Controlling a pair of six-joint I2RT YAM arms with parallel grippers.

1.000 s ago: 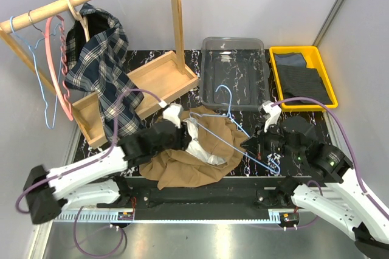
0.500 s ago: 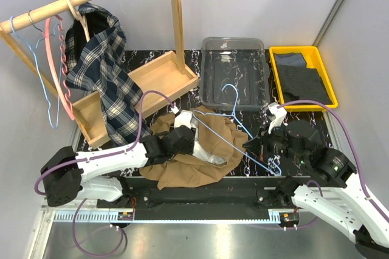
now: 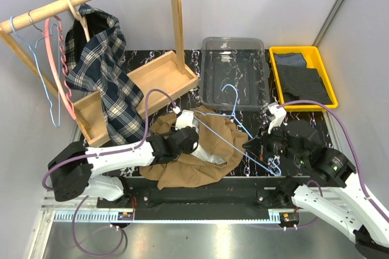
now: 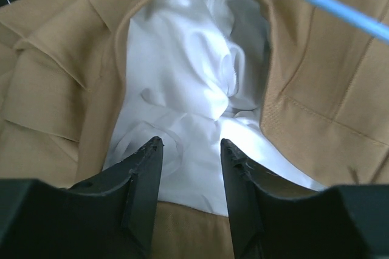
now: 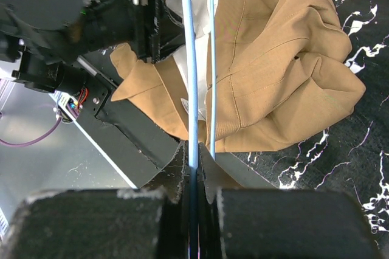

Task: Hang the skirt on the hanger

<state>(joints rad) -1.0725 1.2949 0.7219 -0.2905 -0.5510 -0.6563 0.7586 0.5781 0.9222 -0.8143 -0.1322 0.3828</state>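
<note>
Black marbled worktop [image 3: 193, 61] carries the skirt [image 3: 188, 174], which lies crumpled directly under the left hand [image 4: 188, 149]. This hand has its fingers parted, and the white lining [image 4: 182, 58] of the skirt shows in the gap between them. Right hand [image 5: 194, 165] is closed tightly on the hanger [image 5: 188, 58] at one end. From its fingers the wire runs straight ahead, across the skirt toward the left hand. The hook [image 3: 229, 86] points away from both hands, at the clear bin [image 3: 219, 52].
</note>
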